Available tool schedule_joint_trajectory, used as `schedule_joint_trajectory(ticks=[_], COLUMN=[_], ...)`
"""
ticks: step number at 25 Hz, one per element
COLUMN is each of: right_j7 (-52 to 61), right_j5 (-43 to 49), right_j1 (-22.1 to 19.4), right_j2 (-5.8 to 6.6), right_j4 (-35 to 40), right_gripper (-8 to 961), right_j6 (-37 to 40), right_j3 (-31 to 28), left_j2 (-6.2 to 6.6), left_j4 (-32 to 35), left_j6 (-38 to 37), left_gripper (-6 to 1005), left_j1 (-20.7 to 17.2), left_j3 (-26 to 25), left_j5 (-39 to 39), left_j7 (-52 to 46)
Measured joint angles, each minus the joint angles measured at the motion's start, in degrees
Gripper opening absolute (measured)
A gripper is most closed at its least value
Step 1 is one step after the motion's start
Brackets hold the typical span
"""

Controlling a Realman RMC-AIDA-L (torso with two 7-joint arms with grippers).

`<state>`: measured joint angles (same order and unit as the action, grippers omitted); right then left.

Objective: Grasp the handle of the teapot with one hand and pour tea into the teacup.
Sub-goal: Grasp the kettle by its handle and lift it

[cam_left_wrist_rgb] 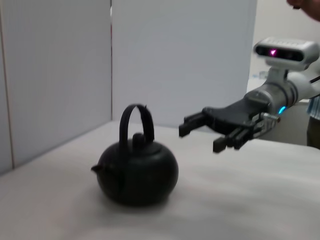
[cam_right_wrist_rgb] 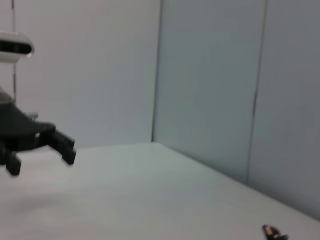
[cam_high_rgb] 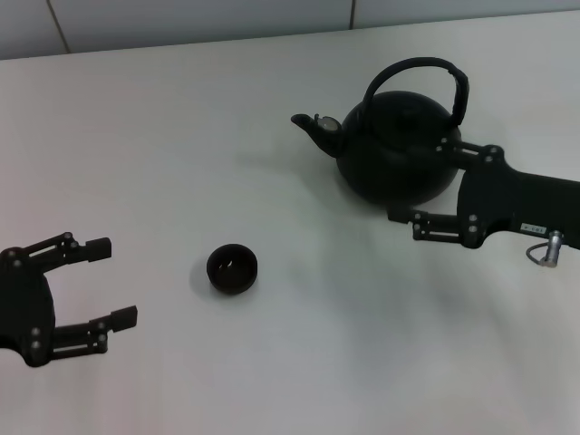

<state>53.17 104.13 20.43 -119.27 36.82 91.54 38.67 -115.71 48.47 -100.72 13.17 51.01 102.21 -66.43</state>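
Note:
The black teapot point(cam_high_rgb: 390, 149) stands upright at the back right of the white table, spout to the left. Its arched handle point(cam_high_rgb: 413, 65) rises over the lid. The small black teacup point(cam_high_rgb: 232, 268) stands in front of it, to the left. My right gripper point(cam_high_rgb: 419, 179) is open beside the teapot's right side, below the top of the handle and holding nothing. The left wrist view shows the teapot point(cam_left_wrist_rgb: 137, 172), its handle point(cam_left_wrist_rgb: 135, 112) and the right gripper point(cam_left_wrist_rgb: 200, 136) apart from it. My left gripper point(cam_high_rgb: 113, 282) is open and empty at the front left.
The white table point(cam_high_rgb: 272, 136) ends at pale wall panels point(cam_high_rgb: 181, 23) along the back. The right wrist view shows the left gripper point(cam_right_wrist_rgb: 42, 161) far off over the table, with wall panels point(cam_right_wrist_rgb: 210, 75) behind.

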Motion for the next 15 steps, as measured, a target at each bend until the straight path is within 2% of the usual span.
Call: schedule_joint_trajectory(ticks=[5,8,15], right_j7=[0.00,0.00,0.00], right_j5=[-3.03,-3.21,-3.81], right_j1=[-0.77,-0.88,-1.16], right_j2=[0.08,0.02,-0.03], right_j4=[-0.31,-0.79,-1.24], right_gripper=[786,785,786], right_j6=[-0.10,-0.04,-0.14], right_j3=[-2.77,-5.27,-6.47], left_j2=[0.04,-0.60,-1.06], left_j4=[0.79,1.13,1.30], left_j6=[0.36,0.79,1.30], left_gripper=[847,847,847], left_j1=[2.56,2.90,2.66], left_j3=[-2.20,-2.55,-2.57], left_j5=[5.66,6.42,6.54], left_j7=[-3.71,-3.42,-2.85])
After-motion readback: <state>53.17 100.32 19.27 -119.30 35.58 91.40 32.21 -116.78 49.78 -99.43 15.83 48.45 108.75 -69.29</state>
